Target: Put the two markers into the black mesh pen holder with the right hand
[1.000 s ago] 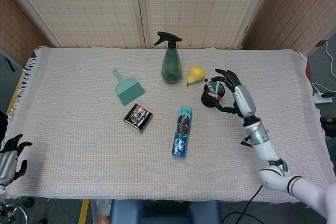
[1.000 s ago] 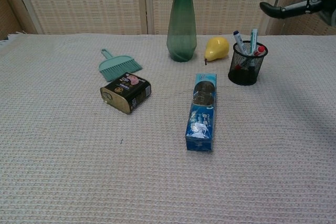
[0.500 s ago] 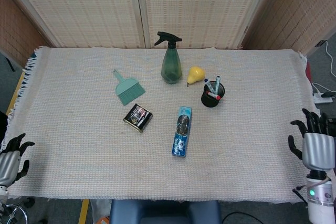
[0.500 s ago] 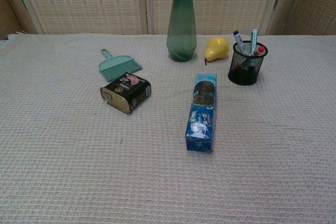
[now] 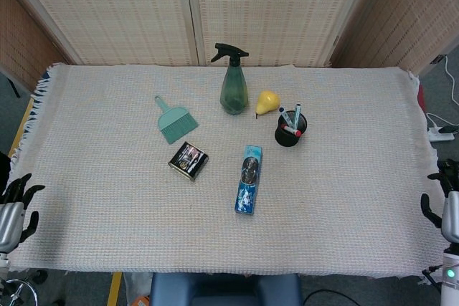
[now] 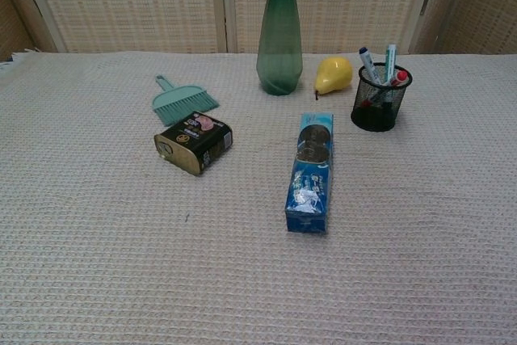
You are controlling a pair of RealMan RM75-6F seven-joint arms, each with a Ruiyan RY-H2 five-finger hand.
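Right hand (image 5: 449, 214) off the table's edge — fingers apart, holding nothing.

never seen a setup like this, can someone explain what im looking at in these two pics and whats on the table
It is a two-armed robot with human-like hands at a cloth-covered table. One picture looks down from its head, the other forward from its chest.

On the table: a green spray bottle, a yellow pear, a small dustpan brush, a tin can, a blue packet, and a black mesh pen holder with the markers already inside.

Nothing is held. The left hand and right hand sit at the near table corners, seen only from the head.
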